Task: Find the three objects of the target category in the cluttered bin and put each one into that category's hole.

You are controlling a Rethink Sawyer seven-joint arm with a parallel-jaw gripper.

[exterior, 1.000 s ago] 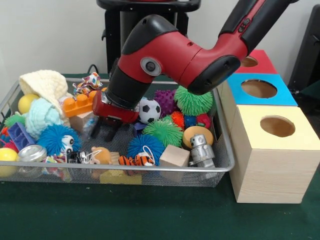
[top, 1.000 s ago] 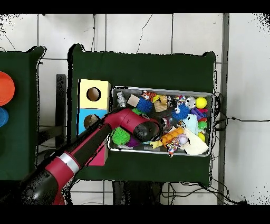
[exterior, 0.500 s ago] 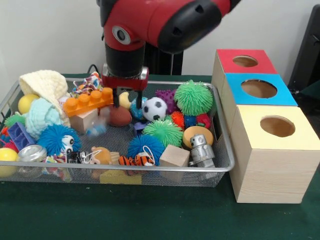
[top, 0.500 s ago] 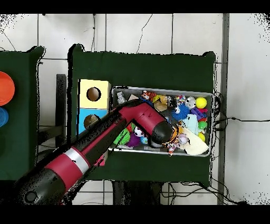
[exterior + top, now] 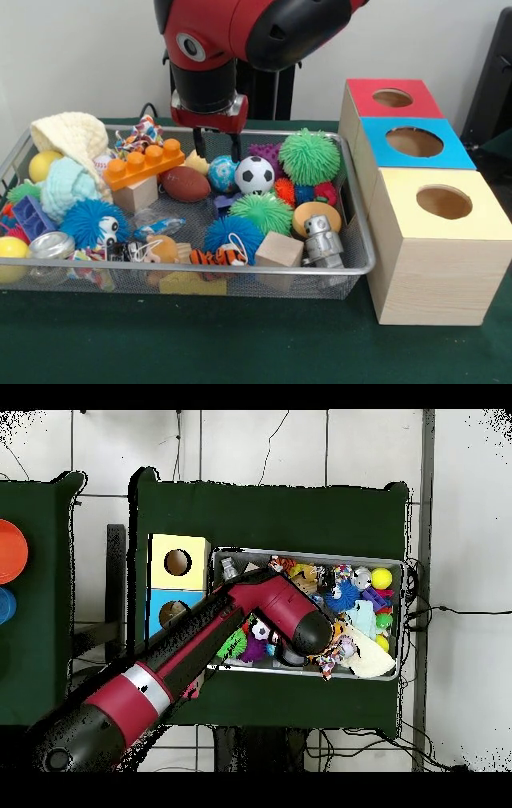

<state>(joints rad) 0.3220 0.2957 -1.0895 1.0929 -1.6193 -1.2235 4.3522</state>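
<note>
Since half a second ago, the gripper [image 5: 217, 146] has lifted slightly and slid a little toward the soccer ball [image 5: 256, 174], and the blurred packet below the orange brick has settled into a clear plastic wrapper [image 5: 154, 229] on the mesh. Its two dark fingers [image 5: 236, 147] hang apart with nothing between them, just above the small blue globe ball [image 5: 223, 173].

No one target category can be told from the pictures. Ball-shaped toys sit mid-bin [image 5: 352, 264]: the brown football [image 5: 186, 183] lies on its side, long axis running left to right in the front view, touching the globe ball, which in turn sits beside the soccer ball.

An orange brick [image 5: 143, 163] rests tilted on a wooden cube [image 5: 134, 194]. Beside the bin stand yellow [image 5: 436, 240], blue [image 5: 416, 142] and red [image 5: 392, 98] boxes, each with a round hole on top. From overhead, the arm [image 5: 200, 654] covers the bin's middle.
</note>
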